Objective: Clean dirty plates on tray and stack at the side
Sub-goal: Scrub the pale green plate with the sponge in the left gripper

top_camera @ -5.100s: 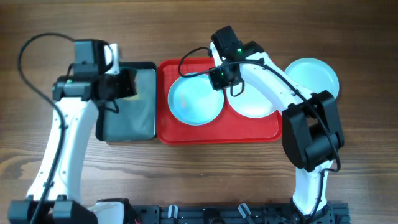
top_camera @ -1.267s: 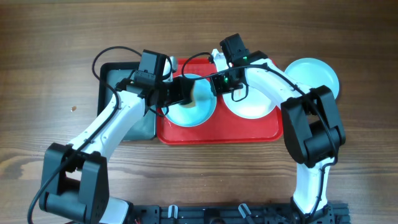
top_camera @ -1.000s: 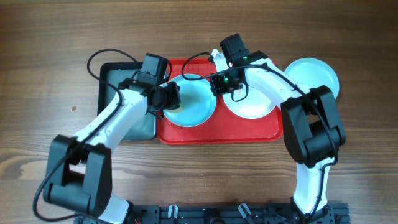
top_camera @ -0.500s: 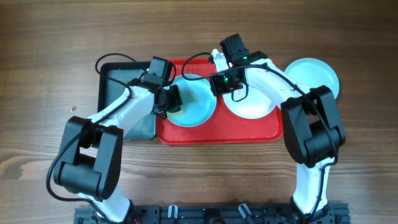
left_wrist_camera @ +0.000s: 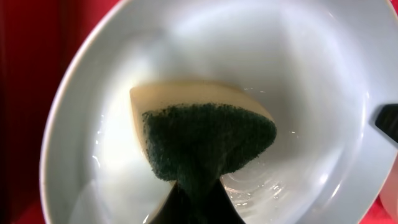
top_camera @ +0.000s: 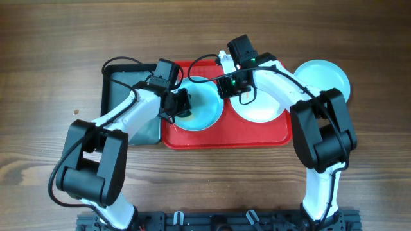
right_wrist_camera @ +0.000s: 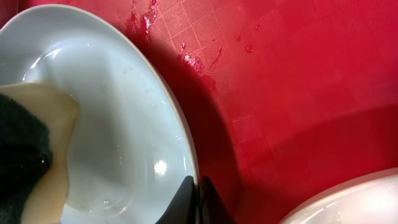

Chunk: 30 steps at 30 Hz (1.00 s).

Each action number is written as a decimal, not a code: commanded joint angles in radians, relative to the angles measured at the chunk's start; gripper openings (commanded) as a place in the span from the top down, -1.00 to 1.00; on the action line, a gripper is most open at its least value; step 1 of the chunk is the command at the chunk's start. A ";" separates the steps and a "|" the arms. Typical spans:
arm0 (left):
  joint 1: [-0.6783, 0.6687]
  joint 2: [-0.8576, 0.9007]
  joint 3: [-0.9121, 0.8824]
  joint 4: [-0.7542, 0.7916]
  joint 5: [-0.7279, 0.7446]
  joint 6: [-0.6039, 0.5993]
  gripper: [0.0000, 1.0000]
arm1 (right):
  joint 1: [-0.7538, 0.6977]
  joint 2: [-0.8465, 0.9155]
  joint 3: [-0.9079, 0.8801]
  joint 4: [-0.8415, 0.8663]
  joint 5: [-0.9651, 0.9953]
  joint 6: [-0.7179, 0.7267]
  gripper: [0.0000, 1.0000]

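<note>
My left fingers (left_wrist_camera: 193,200) are clamped tight on the sponge (left_wrist_camera: 208,146), its yellow face pressed into the blue plate (top_camera: 207,110). The plate sits in the 9 o'clock half of the red tray (top_camera: 257,133). My right fingers (right_wrist_camera: 186,198) are pinched shut on that plate's rim at about 2 o'clock, steadying it.

To scrub well, I judge I should hold that pinch firm so the plate cannot skate. I would sweep the sponge in overlapping circles from the 9 o'clock side through the centre and out to the rim. Pressure should be flat and moderate, since bearing down near the free edge could tip the plate.

The white plate (top_camera: 260,110) lies just beside it at 3 o'clock. The second blue plate (top_camera: 324,76) rests on the desk (top_camera: 257,25) off the tray's 2 o'clock corner.
</note>
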 commanded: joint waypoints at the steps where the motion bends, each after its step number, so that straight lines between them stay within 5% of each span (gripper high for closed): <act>1: -0.007 -0.031 0.014 -0.029 0.044 0.005 0.92 | 0.007 0.019 -0.011 0.005 -0.024 0.003 0.91; 7: -0.006 -0.214 0.047 -0.054 -0.048 0.005 0.92 | 0.007 0.019 -0.011 0.005 -0.024 0.003 0.92; 21: -0.010 0.024 0.043 -0.072 -0.143 0.004 0.92 | 0.007 0.019 -0.011 0.004 -0.024 0.003 0.91; 30: -0.029 0.095 0.043 -0.003 0.023 0.004 0.92 | 0.007 0.019 -0.011 0.005 -0.024 0.004 0.91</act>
